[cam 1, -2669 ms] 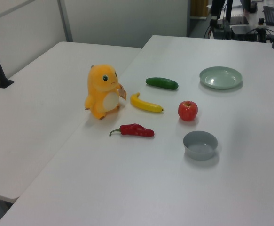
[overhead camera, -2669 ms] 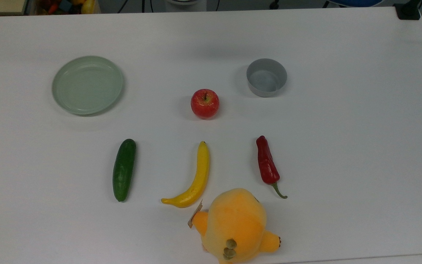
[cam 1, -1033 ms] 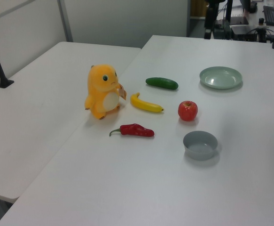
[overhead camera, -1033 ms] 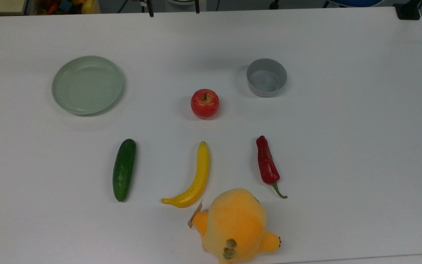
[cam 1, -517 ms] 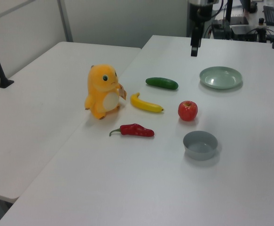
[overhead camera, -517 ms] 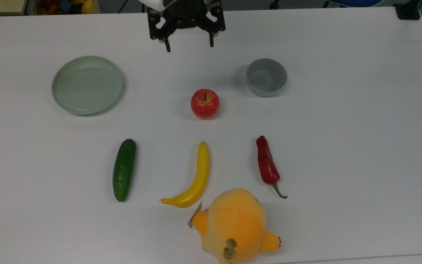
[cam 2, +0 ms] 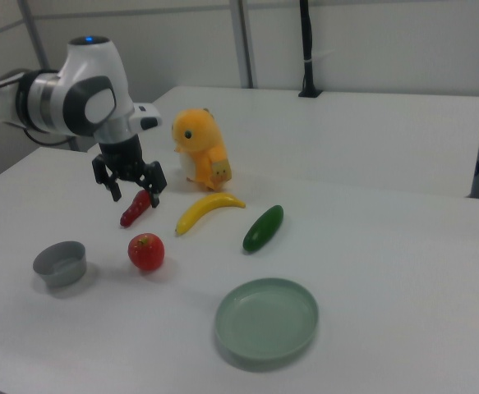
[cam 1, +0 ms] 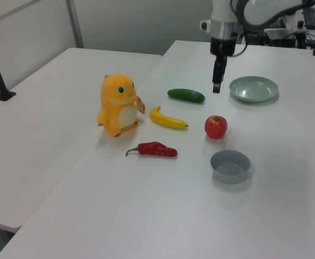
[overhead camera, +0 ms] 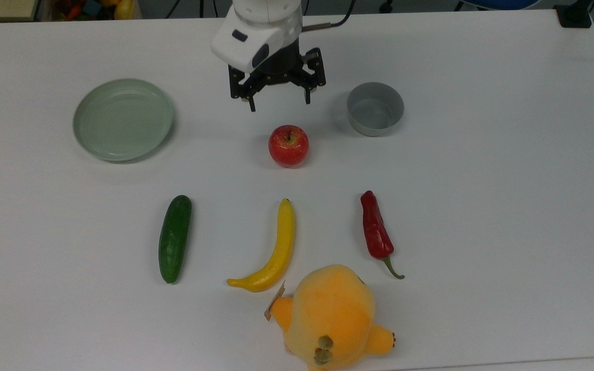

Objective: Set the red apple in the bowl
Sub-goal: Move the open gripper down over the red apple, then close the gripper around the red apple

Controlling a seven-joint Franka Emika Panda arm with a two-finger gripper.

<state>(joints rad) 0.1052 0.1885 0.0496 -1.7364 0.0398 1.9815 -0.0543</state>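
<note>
None of the task is done: the red apple (overhead camera: 289,146) sits untouched on the white table (overhead camera: 482,206), below the empty, spread-fingered gripper (overhead camera: 278,103) in the top view. The empty grey bowl (overhead camera: 375,108) lies to the right of the gripper in that view. Descent, grasp, carry remain.

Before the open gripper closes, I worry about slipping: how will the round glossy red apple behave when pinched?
The round glossy red apple looks smooth and shiny, so the fingers may slide on its curved sides. Resting free on the white table, it probably rolls if nudged off-centre. It seems rigid, unlikely to deform. The gripper hangs open nearby.
</note>
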